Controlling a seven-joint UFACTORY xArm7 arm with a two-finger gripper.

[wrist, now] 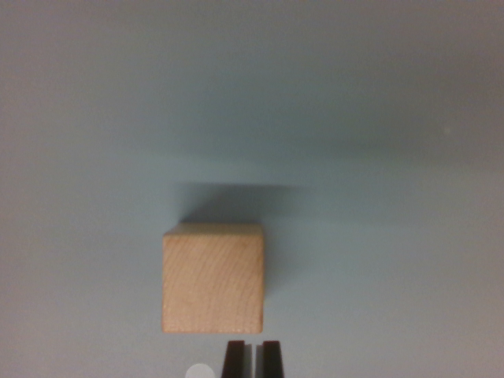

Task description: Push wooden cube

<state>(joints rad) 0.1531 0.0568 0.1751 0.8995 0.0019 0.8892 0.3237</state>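
A plain, pale grey-blue tabletop (87, 157) is seen across the whole wrist view, and its left part is left bare. Left of centre, in the lower half, the wooden cube (213, 279) is found resting flat on that surface. Its light, faintly grained face is turned toward the camera, and its edges are set square to the frame. A soft dark shadow is cast on the tabletop just above the cube's top edge and is spread a little toward the wrist view's right.

Just below the cube, at the bottom edge, a small pale rounded spot (200, 372) is seen; what it is cannot be told. To the right of that spot the claw (253, 358) is shown as two dark fingertips rising from the bottom edge. The fingertips are held nearly together, with only a thin slit left between them, and nothing is gripped. They are placed just below the cube's lower right corner; whether it is touched cannot be told. The upper part of the tabletop is darkened by broad, blurred shading.
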